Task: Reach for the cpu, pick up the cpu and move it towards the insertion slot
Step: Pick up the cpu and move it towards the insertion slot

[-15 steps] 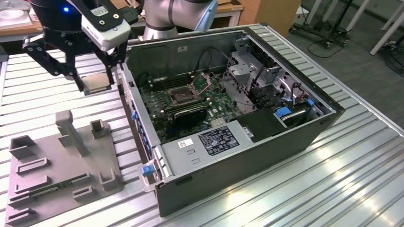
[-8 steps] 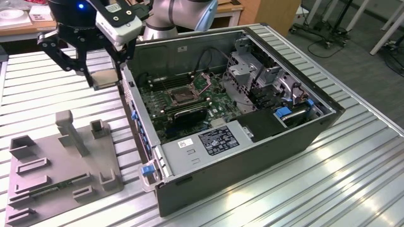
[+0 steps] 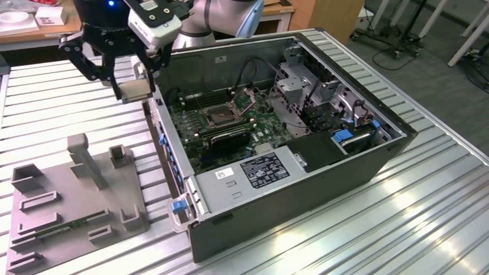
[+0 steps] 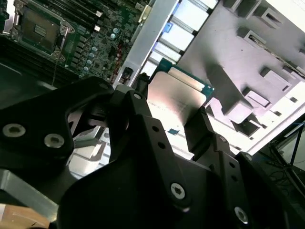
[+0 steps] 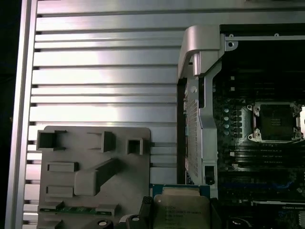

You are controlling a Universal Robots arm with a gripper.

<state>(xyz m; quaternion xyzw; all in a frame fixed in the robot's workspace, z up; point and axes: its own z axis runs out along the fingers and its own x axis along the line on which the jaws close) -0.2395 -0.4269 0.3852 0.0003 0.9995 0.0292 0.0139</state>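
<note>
End effector (image 3: 128,86) clamped on the cpu (image 3: 134,90), held in the air above the desk (image 3: 68,114) just beside the open computer case (image 3: 306,172); cpu (image 4: 178,102) pinched between black fingers (image 4: 200,129) in the second wrist view; insertion slot (image 3: 217,116) inside the case, apart from the chip; grey tray (image 3: 77,195) lying on the desk.

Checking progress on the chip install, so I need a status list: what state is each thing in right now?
gripper: shut on the cpu, raised beside the case wall.
cpu: held between the fingers, off the tray.
insertion slot: open, empty.
computer case: lying on its side, panel off.
grey tray: on the table, green memory stick seated in it.
</note>
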